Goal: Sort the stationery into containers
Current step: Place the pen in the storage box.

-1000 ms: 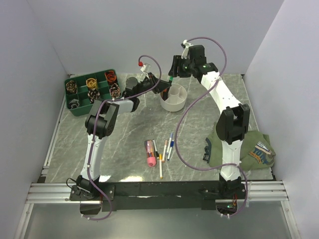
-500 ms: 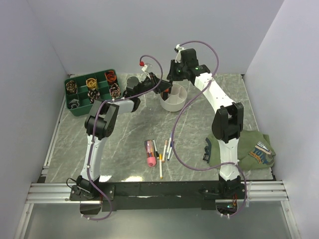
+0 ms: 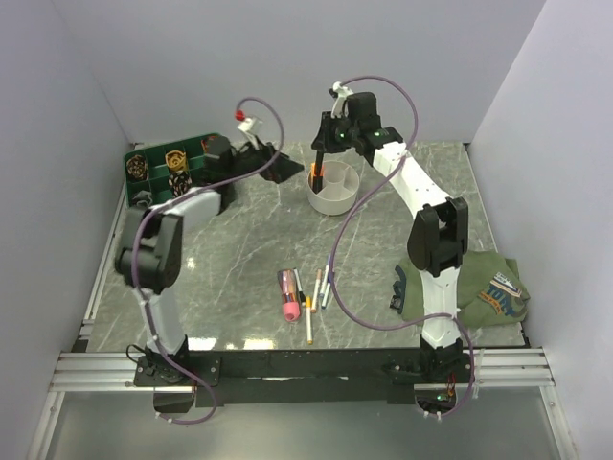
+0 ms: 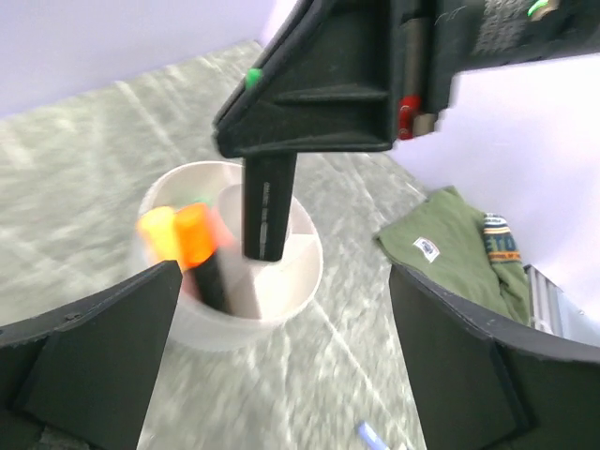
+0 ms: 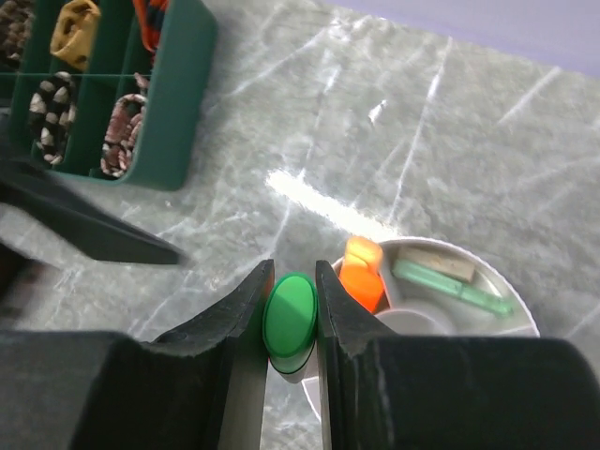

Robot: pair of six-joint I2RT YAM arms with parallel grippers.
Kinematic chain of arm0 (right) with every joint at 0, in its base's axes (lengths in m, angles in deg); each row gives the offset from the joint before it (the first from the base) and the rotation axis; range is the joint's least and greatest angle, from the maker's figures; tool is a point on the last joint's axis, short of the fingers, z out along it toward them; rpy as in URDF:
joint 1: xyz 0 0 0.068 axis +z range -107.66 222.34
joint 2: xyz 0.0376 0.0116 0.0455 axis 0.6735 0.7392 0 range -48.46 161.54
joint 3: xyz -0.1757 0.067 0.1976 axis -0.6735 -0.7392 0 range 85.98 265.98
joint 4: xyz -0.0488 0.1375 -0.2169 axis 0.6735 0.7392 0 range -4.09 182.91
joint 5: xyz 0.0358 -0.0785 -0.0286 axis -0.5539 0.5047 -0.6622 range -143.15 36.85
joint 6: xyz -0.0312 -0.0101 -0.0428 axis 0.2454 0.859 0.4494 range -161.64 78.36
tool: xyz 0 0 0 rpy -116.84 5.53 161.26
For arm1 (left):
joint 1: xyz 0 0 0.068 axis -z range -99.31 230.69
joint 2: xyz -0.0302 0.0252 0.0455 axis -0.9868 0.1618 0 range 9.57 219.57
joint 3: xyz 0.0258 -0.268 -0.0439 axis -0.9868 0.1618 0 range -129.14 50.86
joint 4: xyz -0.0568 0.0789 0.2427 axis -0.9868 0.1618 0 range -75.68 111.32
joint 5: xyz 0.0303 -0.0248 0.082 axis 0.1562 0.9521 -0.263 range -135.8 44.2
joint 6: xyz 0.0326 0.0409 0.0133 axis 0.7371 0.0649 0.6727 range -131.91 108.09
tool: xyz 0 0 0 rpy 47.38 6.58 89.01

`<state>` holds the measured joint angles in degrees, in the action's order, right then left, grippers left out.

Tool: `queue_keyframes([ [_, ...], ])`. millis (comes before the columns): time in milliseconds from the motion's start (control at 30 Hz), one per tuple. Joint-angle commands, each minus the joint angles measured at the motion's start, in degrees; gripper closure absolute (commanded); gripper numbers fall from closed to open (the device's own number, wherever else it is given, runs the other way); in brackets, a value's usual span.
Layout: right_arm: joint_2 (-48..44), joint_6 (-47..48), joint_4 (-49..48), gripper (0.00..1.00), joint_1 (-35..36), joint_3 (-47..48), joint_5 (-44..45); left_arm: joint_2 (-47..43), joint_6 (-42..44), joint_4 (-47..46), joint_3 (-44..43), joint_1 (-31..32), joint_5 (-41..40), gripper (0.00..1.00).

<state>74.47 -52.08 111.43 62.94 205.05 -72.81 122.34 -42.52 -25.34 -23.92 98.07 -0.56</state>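
The white round bowl stands at the back of the table. An orange-capped black marker leans upright in its left compartment. Above the bowl's left rim my right gripper is shut on a green-capped black marker, whose body hangs down toward the bowl. A green pen and a tan one lie inside the bowl. My left gripper stands open and empty left of the bowl. More stationery lies at the table's front: a pink pencil case, a yellow pen and white pens.
A dark green compartment tray with coiled bands sits at the back left. An olive-green cloth pouch lies at the right by the right arm's base. White walls close in the table on three sides.
My left gripper opened and swung back to the left, leaving the green-capped marker to the right gripper. The right gripper shifted left over the bowl's rim with the green-capped marker.
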Motion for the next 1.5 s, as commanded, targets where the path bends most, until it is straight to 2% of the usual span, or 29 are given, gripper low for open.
queue_keyframes([
  [0,-8.73,0.94,-14.07,1.00,0.23,-8.03,-2.84,-12.81,7.84,9.67,5.07,-3.23,0.57,0.00],
  [200,-16.31,6.30,-31.47,1.00,1.28,-28.59,-0.74,-22.05,14.34,19.96,10.53,-3.68,-3.65,0.01],
  [233,-16.58,7.35,-34.97,1.00,1.20,-29.84,-0.73,-22.50,14.70,21.02,10.71,-3.68,-4.36,0.01],
  [533,-15.89,12.71,-44.31,1.00,2.16,-34.34,-1.08,-22.25,17.08,25.60,10.01,-3.76,-5.95,0.01],
  [700,-13.69,14.21,-44.86,1.00,2.25,-33.55,-0.55,-19.96,16.90,26.12,7.90,-3.76,-6.30,0.01],
  [900,-11.32,14.22,-40.56,1.00,2.25,-31.53,-0.82,-18.03,17.96,27.35,5.35,-3.94,-7.53,0.00],
  [1467,-9.03,16.24,-39.05,1.00,3.13,-33.72,-0.73,-15.30,16.11,25.60,4.82,-5.61,-7.53,0.00],
])
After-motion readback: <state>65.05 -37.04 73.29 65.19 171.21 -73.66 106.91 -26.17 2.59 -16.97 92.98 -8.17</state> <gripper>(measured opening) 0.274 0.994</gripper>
